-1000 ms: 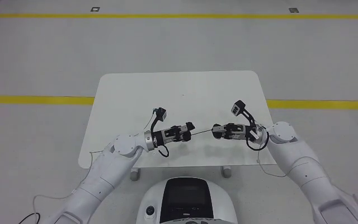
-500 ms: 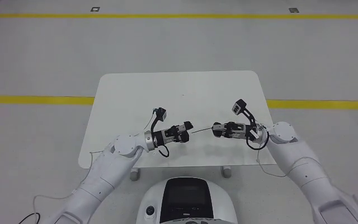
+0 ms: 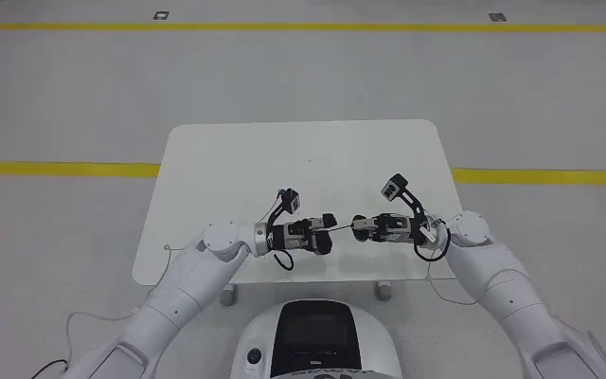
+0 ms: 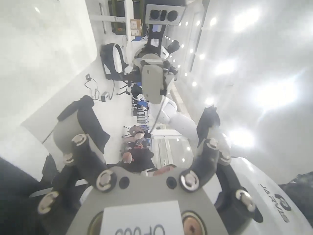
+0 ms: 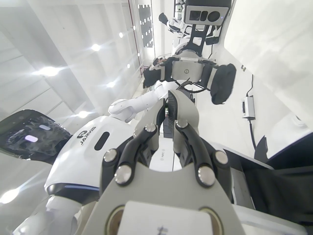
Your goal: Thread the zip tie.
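Shifted the left gripper [image 3: 327, 232] rightward and turned its wrist slightly since a second ago. Eased the right gripper [image 3: 358, 227] slightly leftward too, narrowing the gap between them.

Hovering now tip to tip, just apart, above the near part of the white table [image 3: 284, 152]. Pinched shut with the right gripper [image 5: 168, 96] on one end of the zip tie [image 3: 343, 225], a thin strap. Stretching from there leftward across the short gap toward the left gripper.

Spread wide on the left gripper [image 4: 146, 105], with both black fingers [image 4: 83, 121] well apart and gripping nothing. Traceable in the left wrist view along the zip tie [image 4: 156, 116], off the right gripper [image 4: 152, 86] and into the open space between those fingers. Cannot tell whether touching either of them. Confirmed from the right wrist view by the far left gripper [image 5: 187, 80], facing back with its pads held wide.
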### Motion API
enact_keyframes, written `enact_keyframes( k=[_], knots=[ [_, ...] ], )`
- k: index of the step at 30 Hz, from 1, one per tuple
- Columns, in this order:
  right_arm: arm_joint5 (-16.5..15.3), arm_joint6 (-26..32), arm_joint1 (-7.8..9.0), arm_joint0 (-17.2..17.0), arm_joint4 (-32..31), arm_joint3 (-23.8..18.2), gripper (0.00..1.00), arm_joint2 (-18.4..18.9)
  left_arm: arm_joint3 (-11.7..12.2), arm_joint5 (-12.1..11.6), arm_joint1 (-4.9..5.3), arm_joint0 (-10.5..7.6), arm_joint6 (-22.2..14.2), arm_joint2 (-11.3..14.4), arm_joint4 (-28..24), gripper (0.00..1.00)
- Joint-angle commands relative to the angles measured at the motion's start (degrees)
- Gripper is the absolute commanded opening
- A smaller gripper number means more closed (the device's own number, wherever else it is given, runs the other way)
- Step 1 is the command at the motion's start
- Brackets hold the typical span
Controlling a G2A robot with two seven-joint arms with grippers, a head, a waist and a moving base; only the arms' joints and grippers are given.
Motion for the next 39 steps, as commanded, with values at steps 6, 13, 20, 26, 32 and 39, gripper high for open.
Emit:
enact_keyframes(
  k=[6,13,20,26,32,39],
  knots=[
    [0.81,-2.48,-0.02,-1.16,-1.31,-2.25,0.00,-0.07,-0.63,0.23,-0.09,0.73,2.54,-0.01,-1.12,1.00],
    [1.39,-2.60,-0.13,-2.33,-0.64,-3.69,0.00,0.47,-0.34,-0.29,-0.29,0.66,1.19,0.64,-3.34,1.00],
    [1.39,-2.48,-0.19,-2.36,-0.56,-3.65,0.00,0.58,-0.14,-0.38,-0.29,0.41,0.13,0.83,-3.31,1.00],
    [2.07,-4.73,-0.15,-3.52,-1.29,-5.74,0.00,1.19,-1.18,0.05,-0.16,1.10,2.20,0.79,-2.86,1.00],
    [2.54,-4.95,-0.14,-4.06,-1.74,-6.65,0.00,1.81,-1.50,-0.05,0.04,1.42,1.71,0.52,-3.58,1.00],
    [2.55,-5.11,-0.30,-4.31,-1.88,-6.38,0.00,2.27,-1.53,0.02,0.15,1.42,1.43,0.67,-3.78,1.00]
  ],
)
